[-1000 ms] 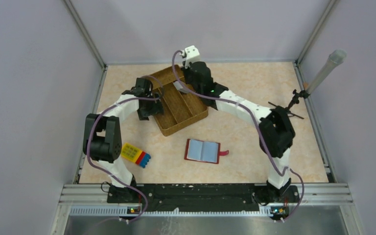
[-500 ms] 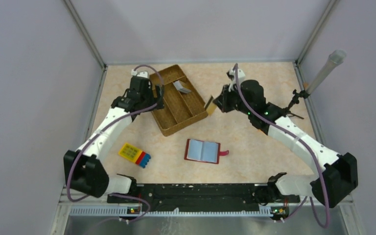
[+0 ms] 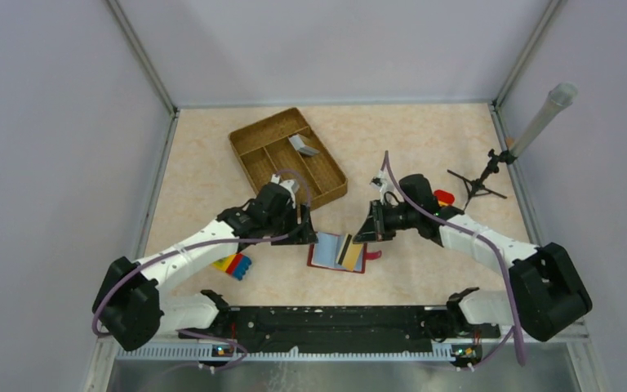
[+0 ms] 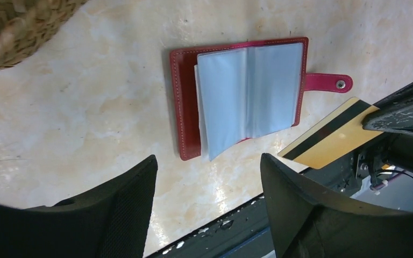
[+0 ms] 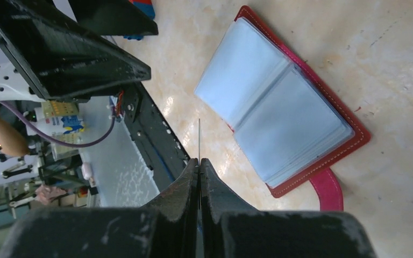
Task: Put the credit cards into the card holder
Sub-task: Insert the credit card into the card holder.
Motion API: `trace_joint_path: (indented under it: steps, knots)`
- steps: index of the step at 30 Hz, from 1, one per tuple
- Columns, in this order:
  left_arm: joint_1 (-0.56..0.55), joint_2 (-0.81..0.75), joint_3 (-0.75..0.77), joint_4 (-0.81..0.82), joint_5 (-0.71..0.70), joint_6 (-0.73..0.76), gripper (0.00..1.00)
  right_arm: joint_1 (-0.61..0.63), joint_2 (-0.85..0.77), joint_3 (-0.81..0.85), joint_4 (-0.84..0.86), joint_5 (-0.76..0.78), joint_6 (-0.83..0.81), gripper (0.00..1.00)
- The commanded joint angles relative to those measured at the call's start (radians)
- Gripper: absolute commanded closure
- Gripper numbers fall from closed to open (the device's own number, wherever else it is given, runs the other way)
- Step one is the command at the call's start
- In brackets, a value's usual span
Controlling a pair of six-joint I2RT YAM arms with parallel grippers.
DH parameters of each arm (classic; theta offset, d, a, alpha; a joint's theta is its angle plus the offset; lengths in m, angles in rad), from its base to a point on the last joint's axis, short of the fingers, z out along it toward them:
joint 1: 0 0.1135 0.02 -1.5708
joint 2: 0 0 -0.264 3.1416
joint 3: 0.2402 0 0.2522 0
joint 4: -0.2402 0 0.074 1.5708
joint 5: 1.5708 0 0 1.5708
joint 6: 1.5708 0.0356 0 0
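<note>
Near the front of the desk [image 3: 424, 139], between your 2 arms, the red card holder [image 3: 326, 251] lies open and flat with its clear pockets facing up. That helps, because a card can only slide in where a pocket shows.

Your right jaws are pinched tight on 1 tan-yellow card [image 4: 333, 141] with a dark stripe. They hold it by one end, so the other end sticks out free and can go into a pocket first. The card hangs close to the holder, on the side with the snap strap. I cannot tell if it touches yet.

Your left jaws are wide apart and hold nothing. They hover just beside the holder's other side, likely so they can pin it down when the card pushes in.

1 grey card [image 3: 302, 145] lies far back in the woven tray [image 3: 249, 155], well apart from the holder, so the job looks only begun. Next you need to line the card's free edge up with a pocket mouth. Go slow, because the holder can scoot away.
</note>
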Motion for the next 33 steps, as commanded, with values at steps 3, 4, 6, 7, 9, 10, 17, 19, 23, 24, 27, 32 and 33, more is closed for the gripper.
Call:
trace_joint_path:
  steps: [3,4,6,7,9,10,17,19,23,24,27,32,33]
  knots:
    - [-0.031,0.045,-0.046,0.143,0.041,-0.081,0.34,-0.005,0.102,-0.002,0.13,-0.08,0.046,1.0]
    - [-0.037,0.05,-0.055,0.158,0.043,-0.085,0.36,-0.005,0.123,-0.003,0.131,-0.072,0.046,1.0]
    - [-0.047,0.059,-0.069,0.171,0.031,-0.088,0.38,-0.005,0.152,-0.006,0.167,-0.058,0.047,1.0]
    - [-0.05,0.063,-0.076,0.178,0.022,-0.088,0.39,-0.004,0.166,-0.005,0.173,-0.05,0.048,1.0]
    - [-0.052,0.071,-0.091,0.192,0.01,-0.09,0.4,-0.004,0.19,-0.001,0.178,-0.036,0.048,1.0]
    - [-0.052,0.077,-0.097,0.2,0.01,-0.091,0.41,-0.005,0.198,0.001,0.178,-0.028,0.048,1.0]
    - [-0.053,0.137,-0.118,0.244,0.017,-0.097,0.44,-0.005,0.264,0.014,0.183,0.009,0.047,1.0]
    - [-0.053,0.149,-0.12,0.248,0.016,-0.095,0.46,-0.005,0.28,0.02,0.182,0.017,0.049,1.0]
    - [-0.055,0.169,-0.128,0.255,0.014,-0.087,0.5,-0.006,0.298,0.029,0.179,0.038,0.05,1.0]
    - [-0.055,0.175,-0.129,0.257,0.013,-0.087,0.51,-0.007,0.304,0.033,0.173,0.047,0.05,1.0]
    - [-0.054,0.193,-0.129,0.259,0.014,-0.082,0.54,-0.006,0.324,0.042,0.15,0.085,0.045,1.0]
    - [-0.055,0.214,-0.133,0.262,0.017,-0.076,0.62,-0.006,0.367,0.055,0.14,0.116,0.034,1.0]
    - [-0.055,0.214,-0.132,0.261,0.015,-0.075,0.63,-0.006,0.373,0.058,0.14,0.123,0.032,1.0]
